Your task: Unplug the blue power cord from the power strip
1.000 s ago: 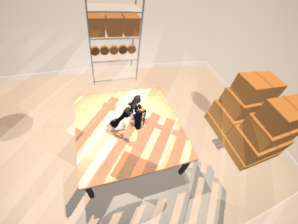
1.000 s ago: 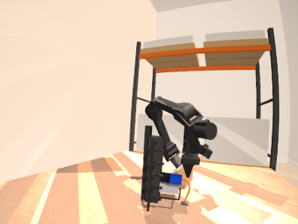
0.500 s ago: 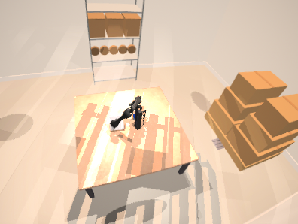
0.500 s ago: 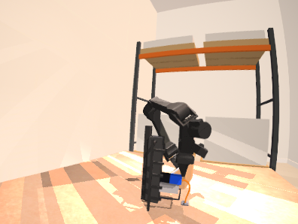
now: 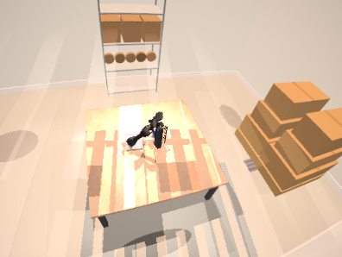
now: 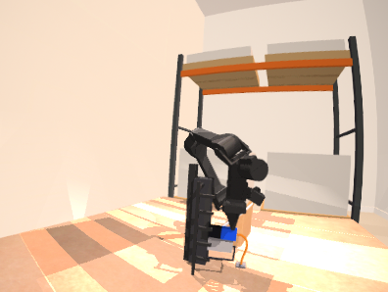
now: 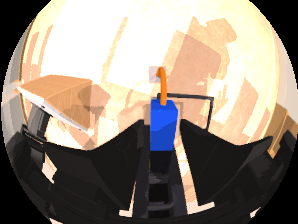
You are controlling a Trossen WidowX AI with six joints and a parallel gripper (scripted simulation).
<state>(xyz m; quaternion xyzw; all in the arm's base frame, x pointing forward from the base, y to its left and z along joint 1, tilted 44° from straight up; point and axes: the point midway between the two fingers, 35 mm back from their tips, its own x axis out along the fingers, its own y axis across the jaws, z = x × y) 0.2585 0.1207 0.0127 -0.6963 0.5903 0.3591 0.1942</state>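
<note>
The black power strip [image 5: 158,139] [image 6: 202,220] [image 7: 160,181] stands upright on the table. The blue plug [image 6: 229,234] [image 7: 163,127] sticks out sideways from it, its black end against the strip's face; whether any of it stands out of the socket I cannot tell. An orange cord [image 6: 246,246] [image 7: 163,91] leaves the plug's outer end and curves down to a small pale block [image 6: 240,265]. My gripper [image 6: 233,226] [image 7: 162,123] is partly open, a finger on each side of the plug, with narrow gaps showing in the wrist view. In the top view the fingertips are hidden.
A thin black bracket [image 6: 234,253] [image 7: 212,112] reaches out beside the plug. The arm's base stands on a wooden block with a pale top [image 7: 65,95]. The wooden table [image 5: 125,190] lies under everything. Shelves and stacked boxes [image 5: 298,142] stand away from the table.
</note>
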